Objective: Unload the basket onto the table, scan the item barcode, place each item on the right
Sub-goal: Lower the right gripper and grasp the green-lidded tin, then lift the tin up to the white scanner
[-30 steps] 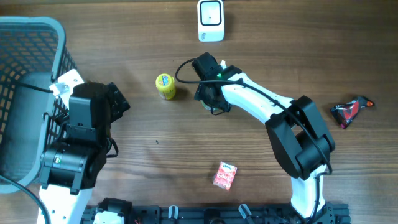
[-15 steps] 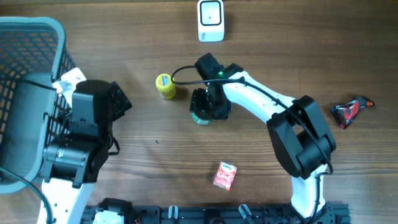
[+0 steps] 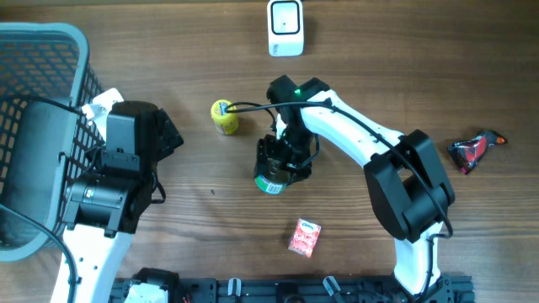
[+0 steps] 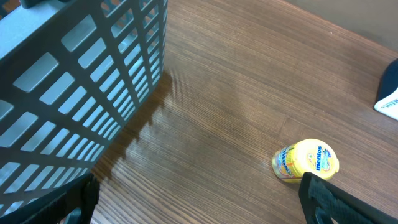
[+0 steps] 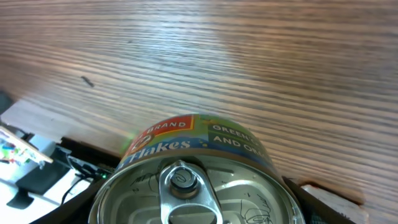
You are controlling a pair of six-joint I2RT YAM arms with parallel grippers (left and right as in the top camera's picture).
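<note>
Carried lower in the overhead view within the last second, toward the table's [image 3: 168, 50] front edge: can [image 3: 269, 182], clamped in right gripper [image 3: 280, 167], mid-table. Round metal, ring-pull lid, printed label around the side. Beyond, a yellow round sweets tub [image 4: 306, 160] lying on wood grain. Left gripper [image 4: 199, 208] spread wide, holding nothing, beside grey plastic lattice basket [image 4: 81, 81]; contents not discernible.

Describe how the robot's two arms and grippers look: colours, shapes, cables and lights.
Both arms pair white tubular links with bulky black joint housings. The right arm has a small green light near its wrist and a looping black cable. The left arm trails a dark cord. The left gripper and right gripper are black.
</note>
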